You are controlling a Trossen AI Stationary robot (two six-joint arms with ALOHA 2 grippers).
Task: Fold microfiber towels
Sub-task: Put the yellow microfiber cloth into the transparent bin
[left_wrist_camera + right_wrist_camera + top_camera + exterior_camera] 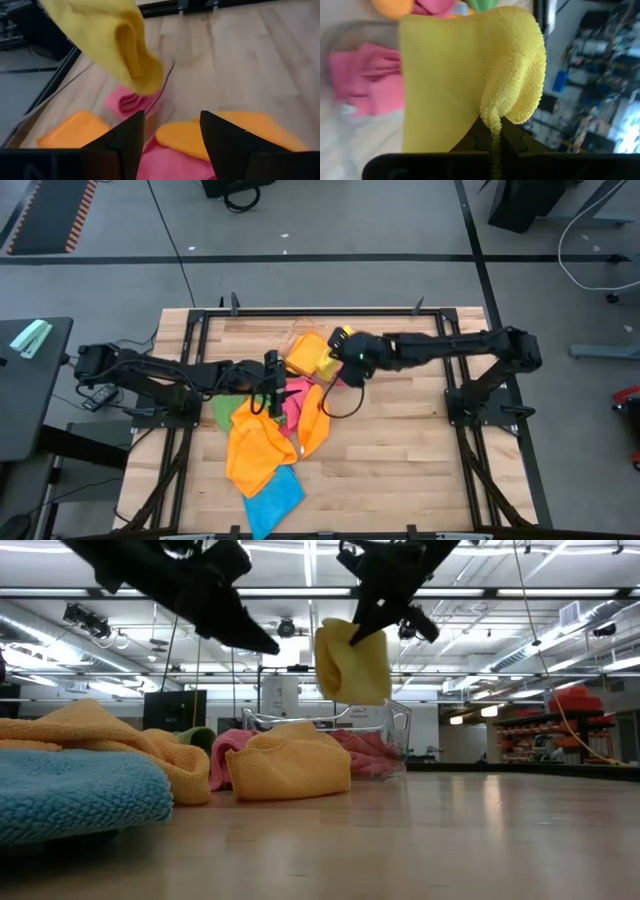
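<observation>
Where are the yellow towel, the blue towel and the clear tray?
yellow towel [352, 662], low view, middle of the hanging cloth.
blue towel [273, 498], high view, its centre.
clear plastic tray [397, 736], low view, its right wall.

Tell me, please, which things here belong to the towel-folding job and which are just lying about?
Part of the job:
- yellow microfiber towel, hanging from the shut right gripper
- loose orange microfiber towel
- flat blue microfiber towel
- crumpled pink microfiber towel
- green microfiber towel
- left gripper, jaws apart above the pile

Just lying about:
- clear plastic tray
- wooden table
</observation>
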